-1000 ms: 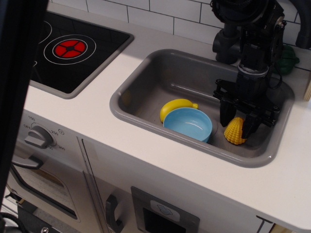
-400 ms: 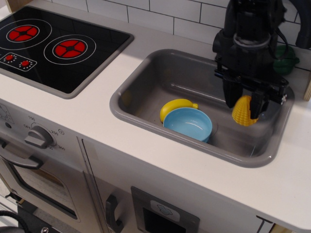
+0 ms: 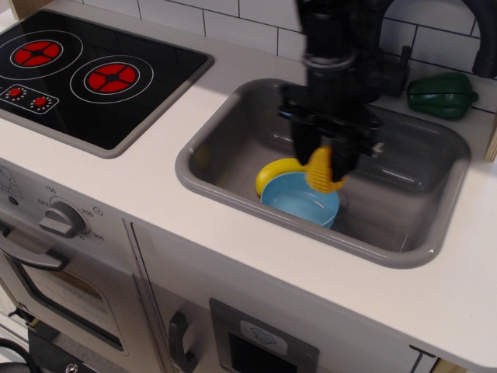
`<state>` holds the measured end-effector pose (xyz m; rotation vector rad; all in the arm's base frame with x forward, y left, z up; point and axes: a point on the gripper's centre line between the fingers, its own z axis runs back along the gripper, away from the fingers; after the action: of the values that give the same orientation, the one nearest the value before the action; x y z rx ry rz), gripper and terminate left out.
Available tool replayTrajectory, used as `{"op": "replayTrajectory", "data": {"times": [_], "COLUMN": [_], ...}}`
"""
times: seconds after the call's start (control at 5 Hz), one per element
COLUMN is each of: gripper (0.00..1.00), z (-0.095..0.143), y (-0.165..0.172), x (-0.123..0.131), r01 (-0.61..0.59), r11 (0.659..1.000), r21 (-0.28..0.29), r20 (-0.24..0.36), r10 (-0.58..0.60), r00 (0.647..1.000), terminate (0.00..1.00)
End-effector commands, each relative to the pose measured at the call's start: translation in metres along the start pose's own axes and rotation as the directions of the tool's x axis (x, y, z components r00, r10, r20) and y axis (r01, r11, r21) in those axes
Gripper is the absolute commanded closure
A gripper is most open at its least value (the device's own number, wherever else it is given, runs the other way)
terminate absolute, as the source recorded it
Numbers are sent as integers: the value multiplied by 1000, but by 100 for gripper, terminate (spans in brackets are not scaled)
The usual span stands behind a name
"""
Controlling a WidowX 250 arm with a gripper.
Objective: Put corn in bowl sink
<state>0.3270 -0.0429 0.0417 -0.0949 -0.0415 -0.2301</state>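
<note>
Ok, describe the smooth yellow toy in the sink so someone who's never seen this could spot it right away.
Find the large grey plastic sink basin set in the white counter. On its floor sits a round light blue plastic bowl; the smooth yellow banana-like toy lies against the bowl's far left edge. Unlike the bumpy yellow plastic corn cob held in the black gripper, it is smooth.

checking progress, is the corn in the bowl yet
Not yet: the corn hangs in the pincer above the empty bowl.

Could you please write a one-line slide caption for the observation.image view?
Gripper holds the corn just above the light blue bowl in the grey sink.
</note>
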Motion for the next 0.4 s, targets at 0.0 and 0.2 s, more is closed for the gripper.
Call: {"op": "replayTrajectory", "data": {"times": [0.0,0.2], "gripper": [100,100], "z": [27,10], "y": [33,39], "x": [-8,-10], "r01": [16,15], "r11": [1000,1000], "r21": [-21,-12], "r20": [68,45], "r10": [-14,-15], "r00": [998,999], "terminate": [0,0]}}
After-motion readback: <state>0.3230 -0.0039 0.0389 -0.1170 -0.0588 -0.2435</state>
